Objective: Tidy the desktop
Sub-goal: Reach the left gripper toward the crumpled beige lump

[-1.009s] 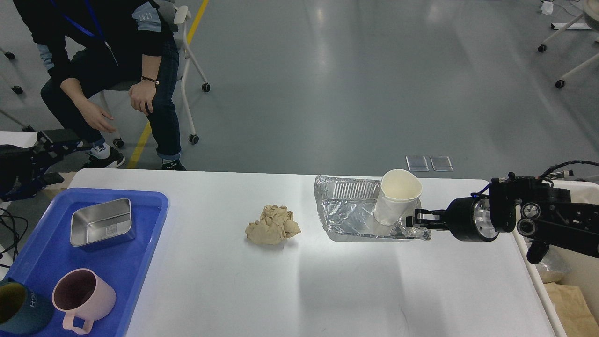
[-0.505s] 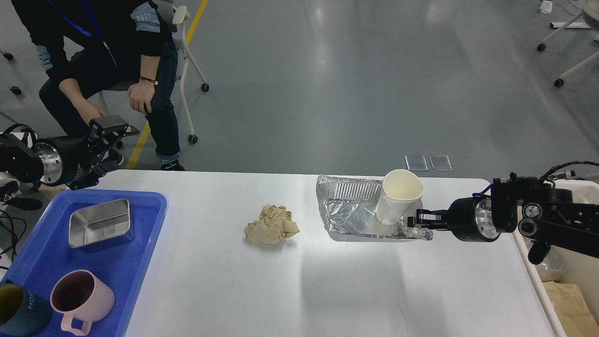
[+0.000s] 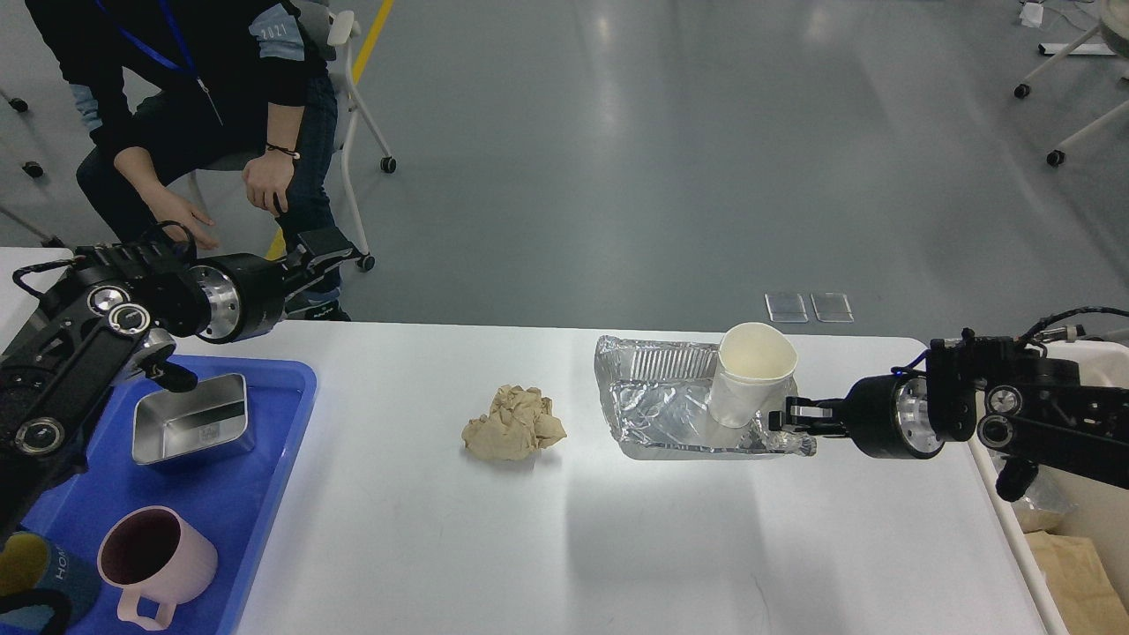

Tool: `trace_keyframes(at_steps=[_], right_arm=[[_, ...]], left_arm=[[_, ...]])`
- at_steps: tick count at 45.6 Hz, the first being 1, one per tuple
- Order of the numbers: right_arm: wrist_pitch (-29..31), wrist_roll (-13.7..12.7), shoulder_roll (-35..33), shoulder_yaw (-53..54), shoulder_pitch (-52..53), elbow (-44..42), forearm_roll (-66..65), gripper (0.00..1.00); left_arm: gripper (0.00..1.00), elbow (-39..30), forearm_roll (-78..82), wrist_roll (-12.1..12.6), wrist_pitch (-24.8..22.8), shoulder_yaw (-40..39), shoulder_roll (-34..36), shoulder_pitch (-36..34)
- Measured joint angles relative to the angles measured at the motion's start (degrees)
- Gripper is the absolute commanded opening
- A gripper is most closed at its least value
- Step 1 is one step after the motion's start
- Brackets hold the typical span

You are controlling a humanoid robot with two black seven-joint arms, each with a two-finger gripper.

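Since half a second ago my left arm has swung in over the blue tray (image 3: 265,459), and its gripper (image 3: 331,251) now hangs past the desktop's far left edge; its fingers are wide apart. My right gripper (image 3: 788,420) has hardly moved and is pinched on the crumpled right rim of the foil tray (image 3: 661,414), which is held up above the desktop, right of centre. A paper cup (image 3: 750,375) leans inside the foil. A brown paper wad (image 3: 514,424) lies near the middle. On the blue tray are a steel tin (image 3: 190,419) and a pink mug (image 3: 157,560).
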Motion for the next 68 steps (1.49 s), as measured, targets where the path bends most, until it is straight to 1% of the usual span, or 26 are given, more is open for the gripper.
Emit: trace_keyframes(at_steps=[5, 8, 10, 18, 24, 34, 45, 52, 60, 64, 65, 68], right_arm=[[0.0, 0.0, -0.1, 0.0, 0.0, 0.0, 0.0, 0.0], [0.0, 0.0, -0.2, 0.1, -0.1, 0.0, 0.0, 0.0], [0.0, 0.0, -0.2, 0.1, -0.2, 0.0, 0.0, 0.0], [-0.1, 0.0, -0.2, 0.1, -0.4, 0.0, 0.0, 0.0], [-0.2, 0.1, -0.2, 0.2, -0.6, 0.0, 0.0, 0.0], [-0.2, 0.1, -0.1, 0.3, -0.8, 0.0, 0.0, 0.0], [-0.3, 0.1, -0.2, 0.3, -1.2, 0.0, 0.0, 0.0], [-0.3, 0.1, -0.2, 0.3, -1.2, 0.0, 0.0, 0.0], [-0.4, 0.1, -0.2, 0.4, -1.5, 0.0, 0.0, 0.0], [-0.4, 0.1, -0.3, 0.4, -1.6, 0.0, 0.0, 0.0], [-0.4, 0.1, -0.3, 0.4, -1.7, 0.0, 0.0, 0.0], [-0.4, 0.1, -0.5, 0.4, -1.7, 0.0, 0.0, 0.0]], left_arm=[[0.98, 0.4, 1.4, 0.1, 3.3, 0.8, -2.4, 0.1], [0.98, 0.6, 3.1, 0.2, 5.9, 2.7, -4.1, 0.1], [0.98, 0.7, 4.1, 0.2, 6.7, 4.1, -4.6, 0.1], [0.98, 0.8, 5.7, 0.2, 7.6, 11.1, -5.7, 0.1], [0.99, 1.6, 5.1, 0.2, 7.2, 13.0, -7.3, 0.5], [0.99, 6.7, 4.8, 0.2, 6.3, 14.6, -12.3, 0.7], [0.99, 13.0, 5.5, 0.2, 7.1, 17.6, -17.8, 0.6], [0.99, 16.2, 6.9, -0.2, 9.8, 18.8, -21.3, 0.4], [0.98, 17.0, 11.8, -0.6, 14.8, 24.2, -23.0, 0.1], [0.96, 17.0, 12.3, -0.6, 16.0, 25.5, -23.4, 0.0], [0.9, 17.0, 12.3, -0.6, 16.1, 25.7, -23.4, 0.0], [0.85, 17.1, 12.4, -0.6, 16.3, 26.0, -23.5, 0.0]])
